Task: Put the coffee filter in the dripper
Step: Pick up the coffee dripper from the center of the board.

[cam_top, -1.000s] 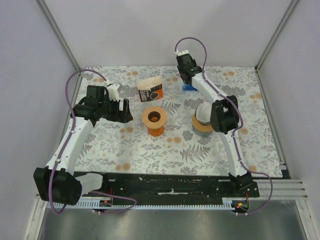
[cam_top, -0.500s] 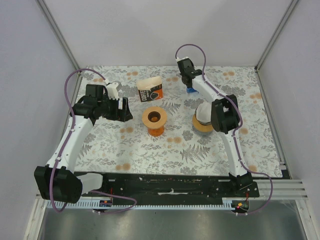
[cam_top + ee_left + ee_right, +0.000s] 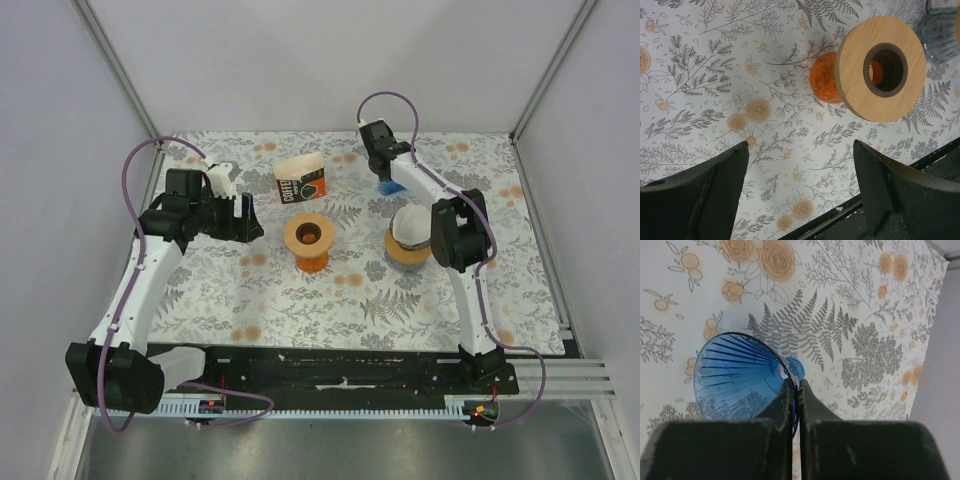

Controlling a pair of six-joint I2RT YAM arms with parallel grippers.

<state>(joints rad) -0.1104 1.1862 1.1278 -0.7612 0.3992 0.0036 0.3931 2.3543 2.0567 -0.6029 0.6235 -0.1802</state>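
Observation:
The blue ribbed dripper (image 3: 735,375) lies on its side at the back of the table (image 3: 383,185). My right gripper (image 3: 796,382) is shut on its thin wall at the wide rim, one finger inside and one outside; from above, the gripper (image 3: 386,176) covers most of it. A beige packet of coffee filters (image 3: 300,181) printed COFFEE stands left of it. My left gripper (image 3: 800,145) hangs open over bare cloth with nothing between its fingers, left of the wooden ring (image 3: 881,67), and shows from above too (image 3: 246,220).
The wooden ring with an orange glass body (image 3: 308,241) stands upright mid-table. A white cone on a tan round base (image 3: 404,240) sits partly behind my right arm's elbow. Walls close in the back and sides; a black rail (image 3: 330,370) runs along the front.
My right gripper has closed on the dripper's wall and shifted slightly right and nearer. The left arm has barely moved and stays open.

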